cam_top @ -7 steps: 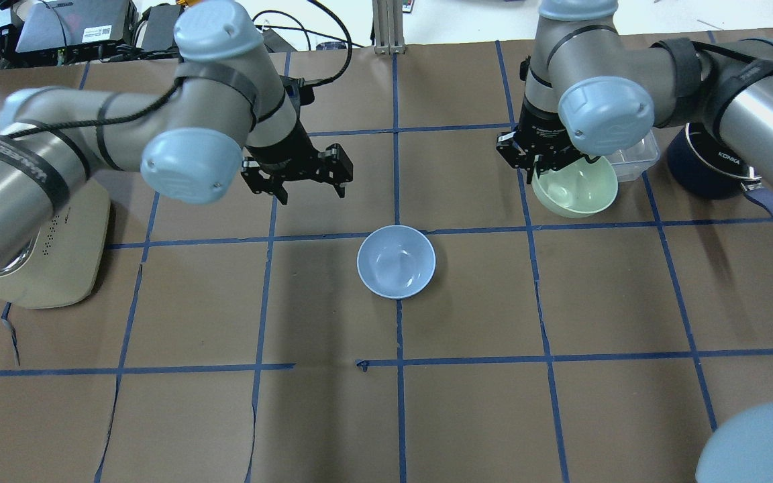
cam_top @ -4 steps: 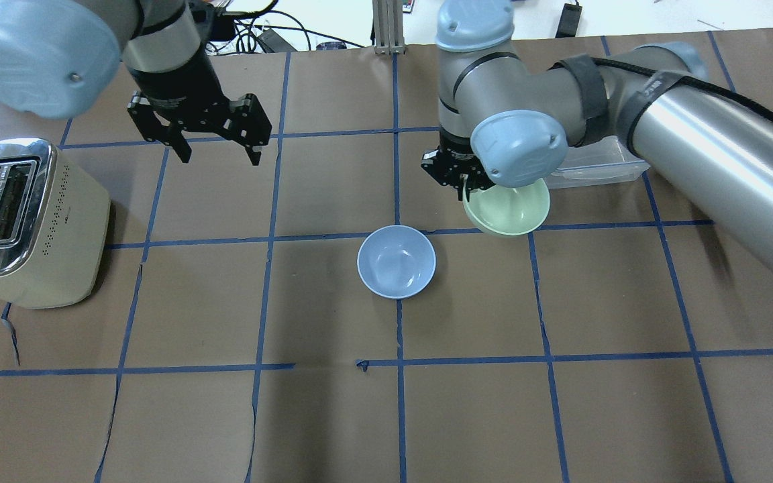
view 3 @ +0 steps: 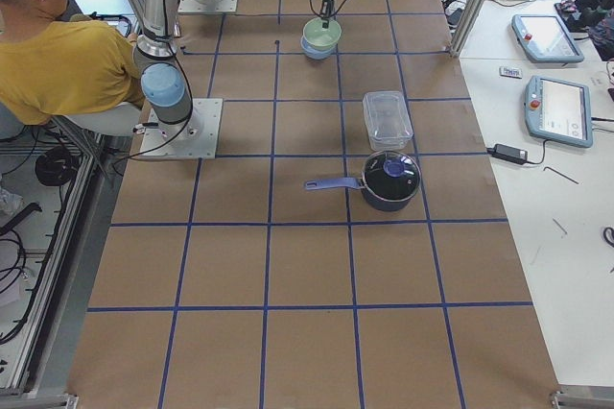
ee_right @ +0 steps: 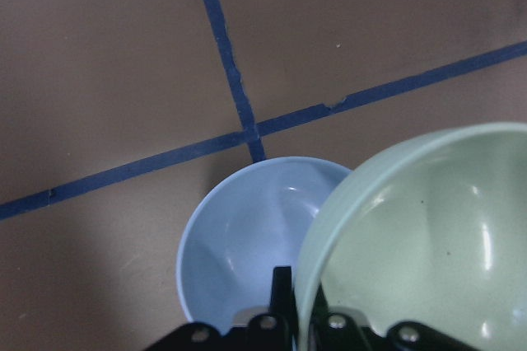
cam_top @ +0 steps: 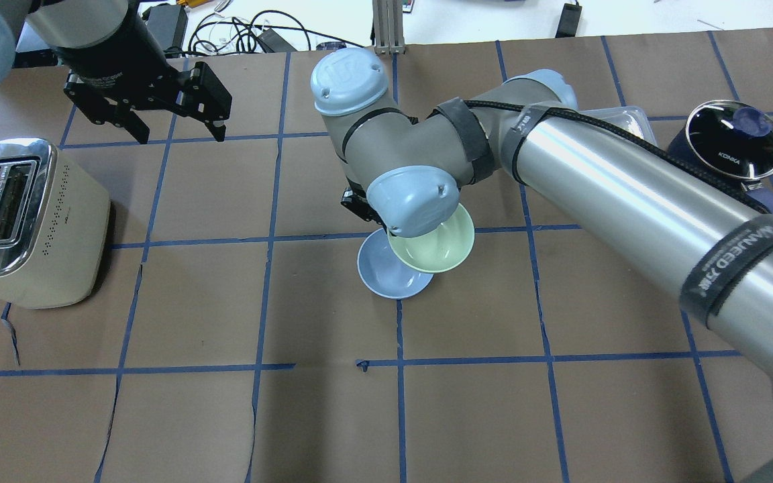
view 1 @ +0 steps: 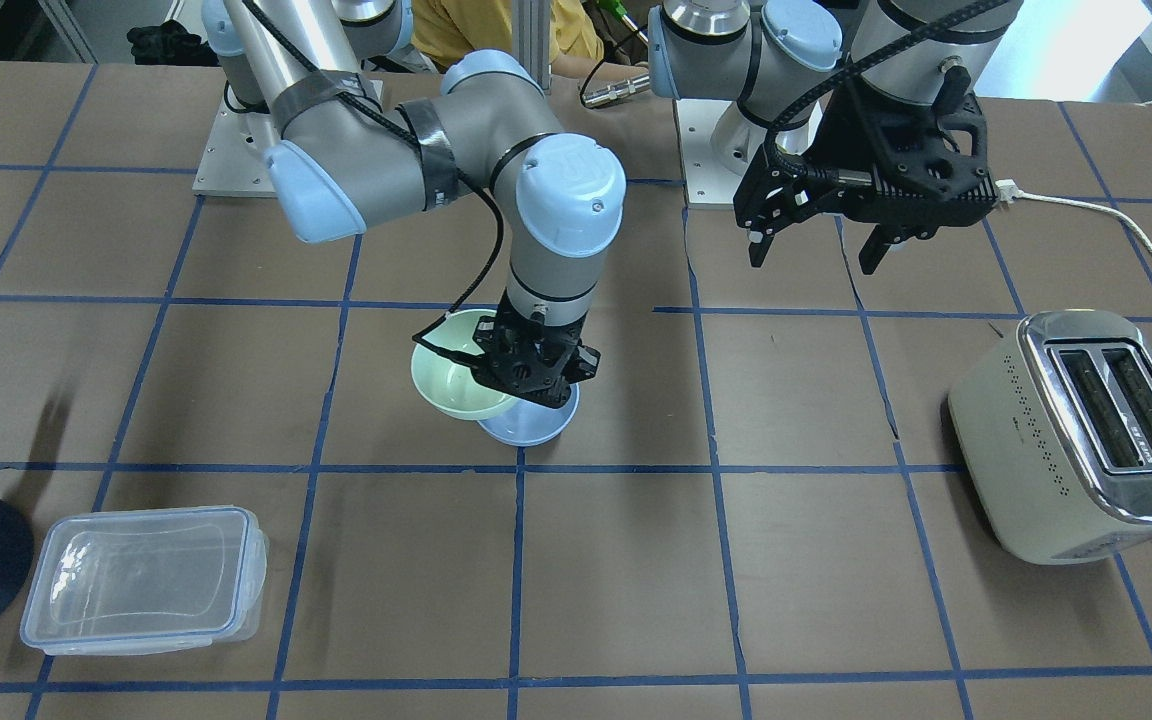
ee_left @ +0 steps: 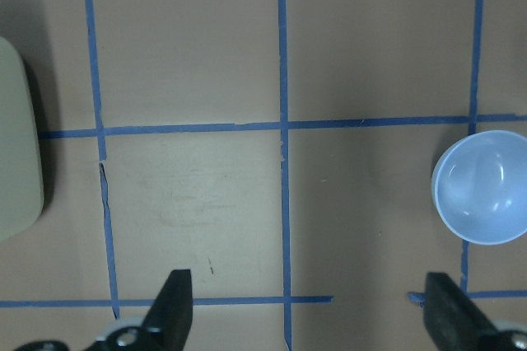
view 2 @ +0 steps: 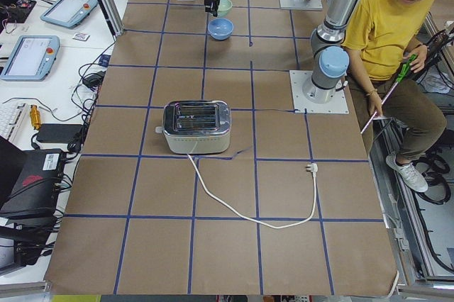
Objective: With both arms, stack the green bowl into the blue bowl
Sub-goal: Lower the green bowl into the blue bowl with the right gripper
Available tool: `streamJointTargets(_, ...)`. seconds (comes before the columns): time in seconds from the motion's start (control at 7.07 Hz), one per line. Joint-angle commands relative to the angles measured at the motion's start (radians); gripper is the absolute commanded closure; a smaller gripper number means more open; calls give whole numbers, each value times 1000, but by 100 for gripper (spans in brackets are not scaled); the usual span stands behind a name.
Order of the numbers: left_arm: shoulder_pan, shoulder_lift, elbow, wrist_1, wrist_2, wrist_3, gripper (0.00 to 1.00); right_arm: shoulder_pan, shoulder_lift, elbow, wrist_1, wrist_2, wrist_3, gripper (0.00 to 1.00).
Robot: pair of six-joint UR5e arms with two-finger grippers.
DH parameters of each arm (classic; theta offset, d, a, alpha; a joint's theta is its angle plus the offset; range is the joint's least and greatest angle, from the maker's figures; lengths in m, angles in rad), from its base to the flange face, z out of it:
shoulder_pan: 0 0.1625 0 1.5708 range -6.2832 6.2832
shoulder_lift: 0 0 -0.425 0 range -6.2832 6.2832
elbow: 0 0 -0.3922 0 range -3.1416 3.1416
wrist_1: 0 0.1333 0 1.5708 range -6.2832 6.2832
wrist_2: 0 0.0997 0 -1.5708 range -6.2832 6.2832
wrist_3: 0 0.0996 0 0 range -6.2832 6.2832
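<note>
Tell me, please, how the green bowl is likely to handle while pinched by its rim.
Probably stiff and light: the green bowl looks undeformed with the right end effector pinching one rim spot. Its glossy surface suggests it could slip or pivot in that pinch. Released off-centre over the blue bowl, it may rock.

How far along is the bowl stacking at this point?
Done: the green bowl is gripped by its rim in the right gripper and lifted. In hand: it hangs partly over the blue bowl, off-centre. Remaining: centre it, lower it in, release. The left gripper is open and empty, off to the side.
</note>
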Motion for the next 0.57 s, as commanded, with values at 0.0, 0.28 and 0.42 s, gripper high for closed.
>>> streamJointTargets(0.0, -1, 23, -72, 31, -11, -4, 0, 48, 86, -83, 8, -10, 36, 100)
streamJointTargets(0.28, 1, 25, -85, 53, -13, 6, 0, 52, 103, -80, 13, -9, 56, 100)
streamJointTargets(0.42, 1, 25, -85, 51, -13, 6, 0, 52, 102, -81, 34, -7, 56, 100)
